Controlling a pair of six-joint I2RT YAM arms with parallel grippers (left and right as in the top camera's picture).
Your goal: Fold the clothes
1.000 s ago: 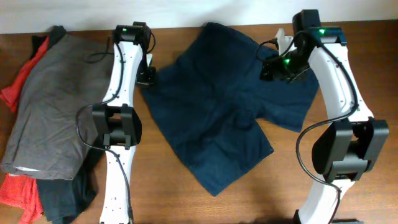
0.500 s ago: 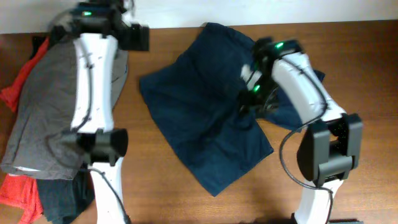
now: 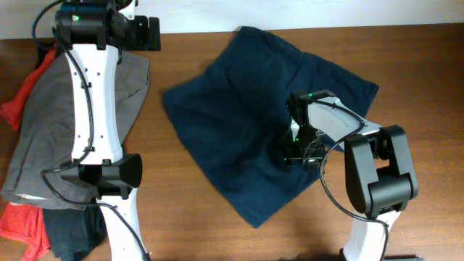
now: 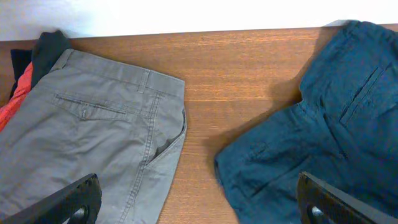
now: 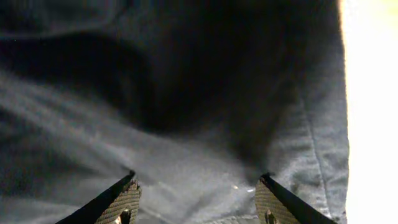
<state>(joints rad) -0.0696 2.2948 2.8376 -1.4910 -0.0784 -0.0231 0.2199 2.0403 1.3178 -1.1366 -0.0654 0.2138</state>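
The dark navy shorts [image 3: 250, 123] lie spread flat on the wooden table, one leg toward the front, waistband toward the back left. They also show in the left wrist view [image 4: 323, 143] and fill the right wrist view [image 5: 186, 112]. My right gripper [image 3: 299, 151] is down on the shorts near the crotch; its fingers [image 5: 196, 199] are open with cloth lying between them, not pinched. My left gripper [image 3: 148, 32] is raised at the table's back left, its fingers [image 4: 199, 205] wide open and empty above the gap between the grey garment and the shorts.
A pile at the left edge holds a grey garment [image 3: 65, 123], also in the left wrist view [image 4: 87, 137], red-orange cloth [image 3: 22, 94] and dark cloth [image 3: 72, 232]. Bare wood [image 3: 406, 94] lies right of the shorts. A white wall runs along the back.
My right gripper has dropped from the back right down onto the middle of the shorts. My left arm has swung up and away to the back left corner.
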